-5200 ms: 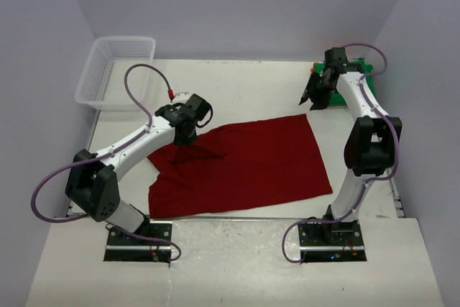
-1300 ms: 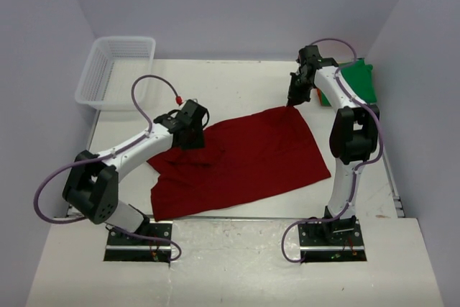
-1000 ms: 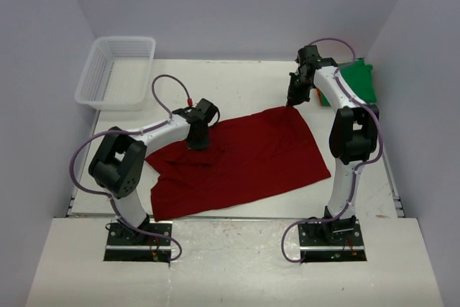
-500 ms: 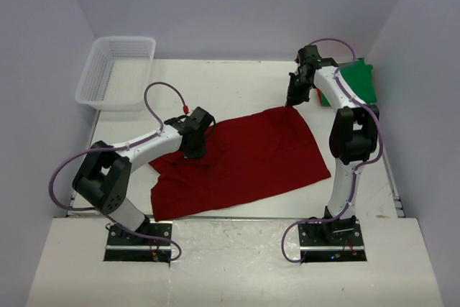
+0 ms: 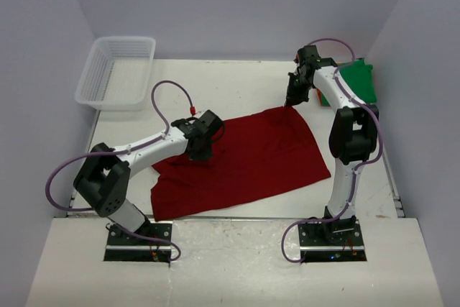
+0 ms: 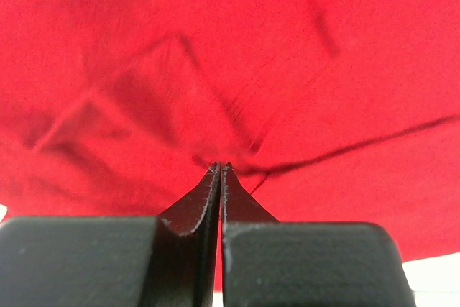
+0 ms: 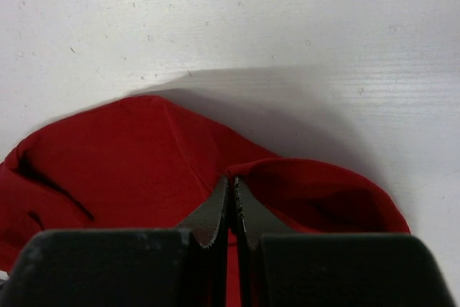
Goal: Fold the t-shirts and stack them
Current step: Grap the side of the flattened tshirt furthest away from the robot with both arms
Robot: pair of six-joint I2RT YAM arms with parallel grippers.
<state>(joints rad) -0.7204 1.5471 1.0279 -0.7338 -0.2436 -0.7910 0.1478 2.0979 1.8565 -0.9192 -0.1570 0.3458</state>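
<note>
A dark red t-shirt [image 5: 248,159] lies spread in the middle of the table. My left gripper [image 5: 201,152] is down on its upper left part, and the left wrist view shows the jaws shut with nothing between the tips [image 6: 219,167]. My right gripper [image 5: 290,103] is at the shirt's far right corner, shut on a raised fold of red cloth [image 7: 302,177]. A bright green t-shirt [image 5: 359,80] lies at the back right, partly behind the right arm. The orange shirt is not clearly in view.
A white mesh basket [image 5: 115,70] stands at the back left corner. The walls close in the table on the left, back and right. The shirt's near edge reaches almost to the table's front edge [image 5: 237,217].
My left gripper has slid right along the shirt's upper left part. My right gripper has moved away from the green shirt and closed at the red shirt's far corner.
</note>
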